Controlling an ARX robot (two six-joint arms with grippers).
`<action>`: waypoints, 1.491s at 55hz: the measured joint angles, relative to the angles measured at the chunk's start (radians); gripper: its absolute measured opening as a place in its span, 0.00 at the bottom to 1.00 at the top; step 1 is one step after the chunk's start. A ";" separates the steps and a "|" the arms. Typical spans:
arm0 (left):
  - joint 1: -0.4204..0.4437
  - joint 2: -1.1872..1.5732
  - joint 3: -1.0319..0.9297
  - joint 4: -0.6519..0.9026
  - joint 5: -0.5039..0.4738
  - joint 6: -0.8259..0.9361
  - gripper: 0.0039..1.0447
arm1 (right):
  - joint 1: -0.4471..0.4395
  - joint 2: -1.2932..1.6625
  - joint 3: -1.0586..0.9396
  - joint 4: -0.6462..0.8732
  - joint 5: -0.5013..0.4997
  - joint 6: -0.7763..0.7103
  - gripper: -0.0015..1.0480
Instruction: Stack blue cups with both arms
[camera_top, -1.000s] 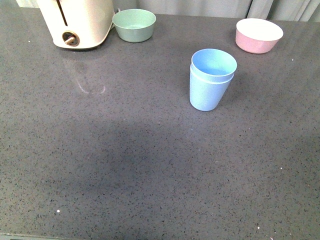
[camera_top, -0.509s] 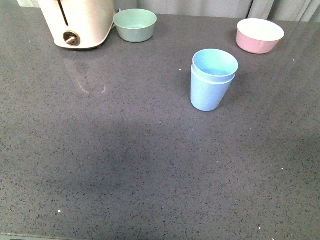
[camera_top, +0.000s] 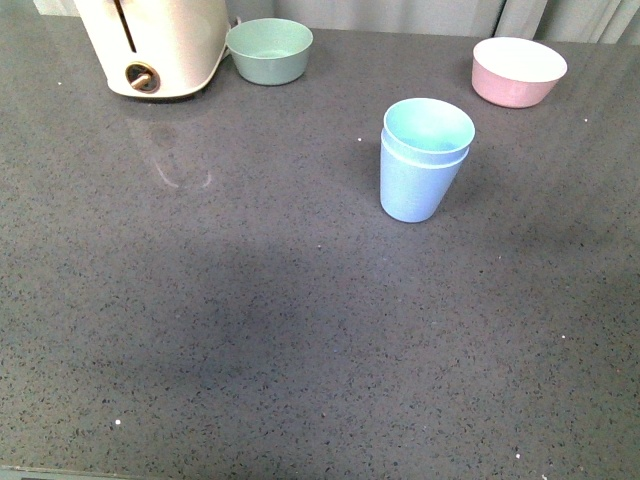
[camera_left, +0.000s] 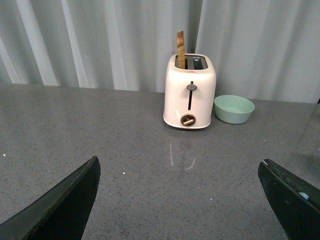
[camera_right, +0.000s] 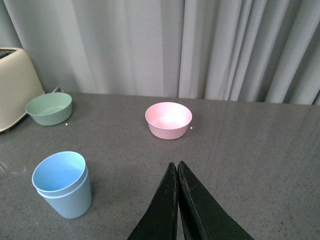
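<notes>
Grey speckled countertop (camera_top: 250, 330) carries the blue cups (camera_top: 424, 160), nested one inside the other and upright, axis vertical, between the mint bowl (camera_top: 268, 50) and the pink bowl (camera_top: 518, 70). Right gripper (camera_right: 177, 172) is nearer, fingers pressed together and empty, clear of the cups. Left gripper (camera_left: 180, 200) stands wide open, empty, facing the toaster (camera_left: 190, 92).

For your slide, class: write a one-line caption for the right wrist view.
Stacked blue cups stand upright on the grey counter, pink bowl behind, right claw shut and empty.
</notes>
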 joint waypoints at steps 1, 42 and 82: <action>0.000 0.000 0.000 0.000 0.000 0.000 0.92 | -0.011 -0.010 -0.008 0.000 -0.006 0.000 0.02; 0.000 0.000 0.000 0.000 0.000 0.000 0.92 | -0.036 -0.372 -0.190 -0.175 -0.014 0.000 0.02; 0.000 0.000 0.000 0.000 0.000 0.001 0.92 | -0.036 -0.634 -0.195 -0.404 -0.014 0.000 0.02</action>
